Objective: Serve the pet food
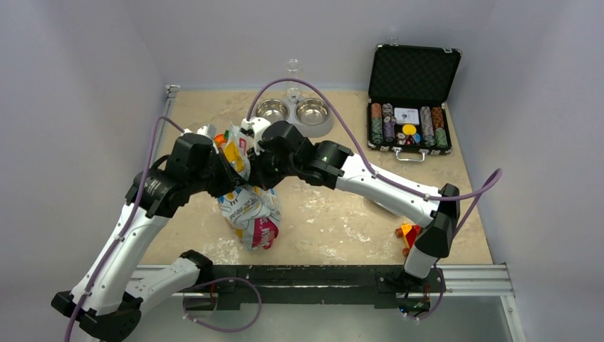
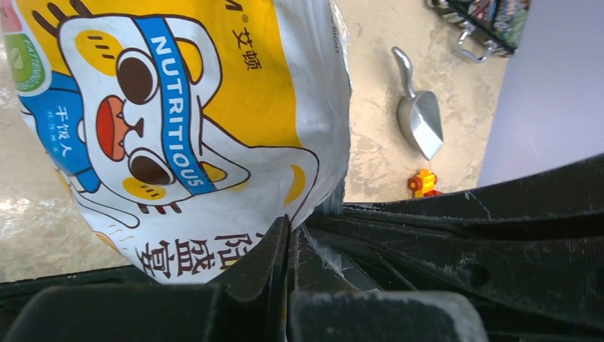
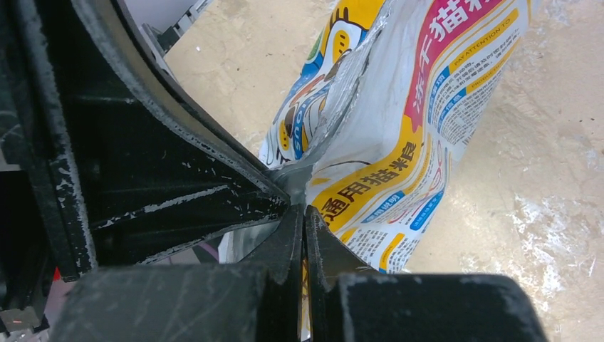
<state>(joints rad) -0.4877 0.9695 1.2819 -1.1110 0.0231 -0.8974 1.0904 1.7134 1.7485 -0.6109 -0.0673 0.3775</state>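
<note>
Pet food hidden in one bag [image 1: 251, 214], left pincer [image 2: 290, 229] and right pincer [image 3: 305, 211] pinching it, two bowls [image 1: 294, 112].

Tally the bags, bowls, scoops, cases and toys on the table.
Food bag: 1
Steel bowls: 2
Metal scoop: 1
Poker chip case: 1
Small toy: 1
Total: 6

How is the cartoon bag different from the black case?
The bag is crinkly and white, yellow and pink; the case is boxy and black. The left gripper and right gripper both pinch the bag; nothing touches the case. The case stands open, showing poker chips; the bag's inside is hidden. Both are containers.
</note>
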